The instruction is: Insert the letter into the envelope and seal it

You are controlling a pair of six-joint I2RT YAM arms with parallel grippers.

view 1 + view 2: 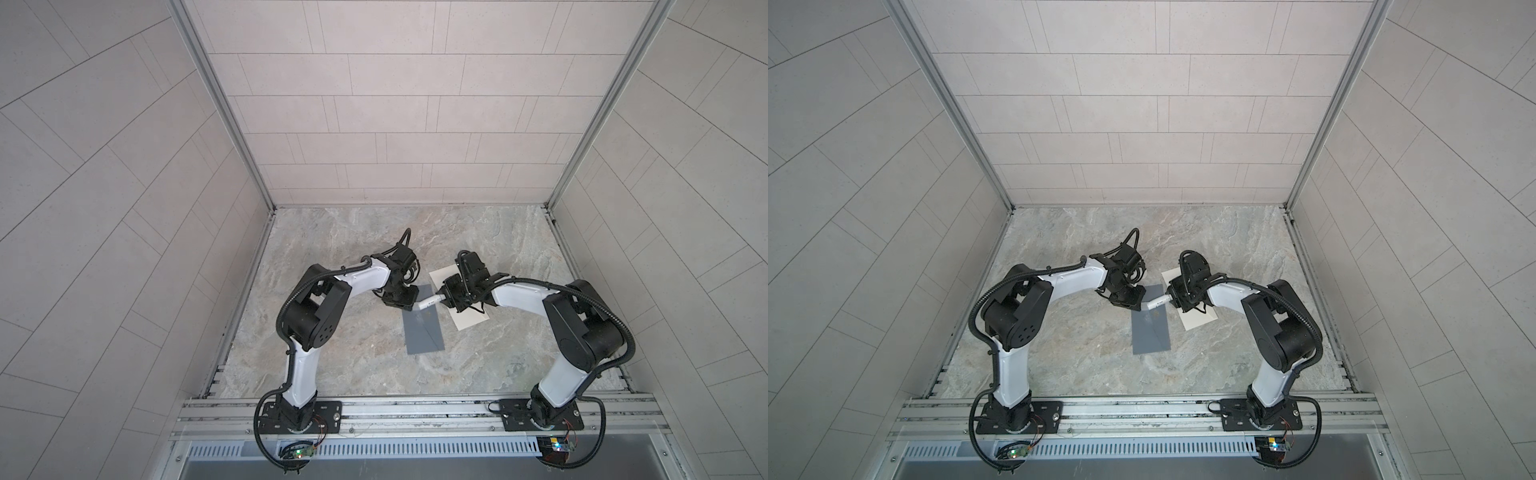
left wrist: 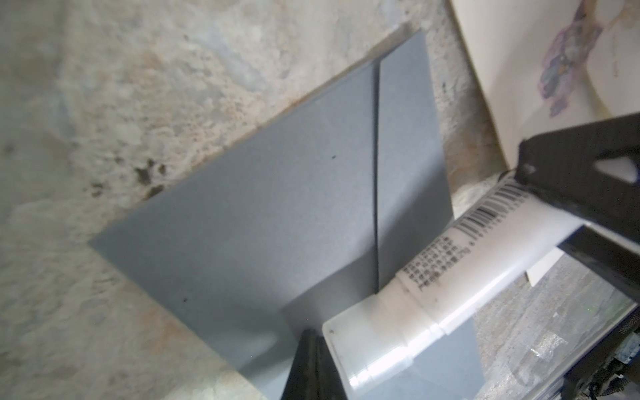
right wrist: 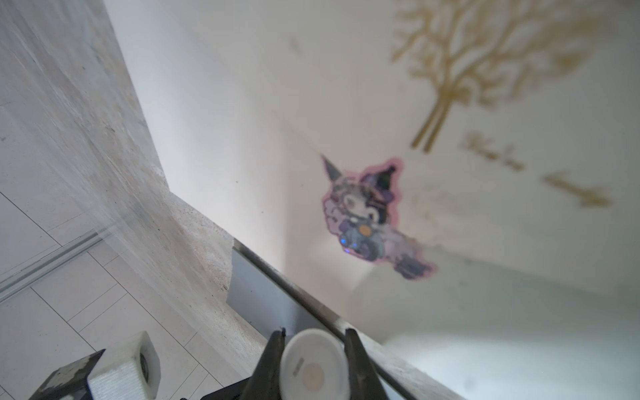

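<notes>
Right gripper point(image 1: 443, 298) clamped on glue stick point(image 1: 429, 302), over 12 o'clock edge of envelope point(image 1: 422, 332). Left gripper point(image 1: 409, 306) jaws together at cap point(image 2: 363, 343); hold on cap unclear. Letter point(image 1: 471, 322) outside envelope, at its 2 o'clock. Uncapping likely: you pull cap straight along stick, toward 8 o'clock.

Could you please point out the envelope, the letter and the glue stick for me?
envelope point(image 1: 424, 332): a top view, middle of its grey face.
letter point(image 1: 470, 319): a top view, its bare near corner.
glue stick point(image 2: 464, 266): left wrist view, the labelled barrel.
</notes>
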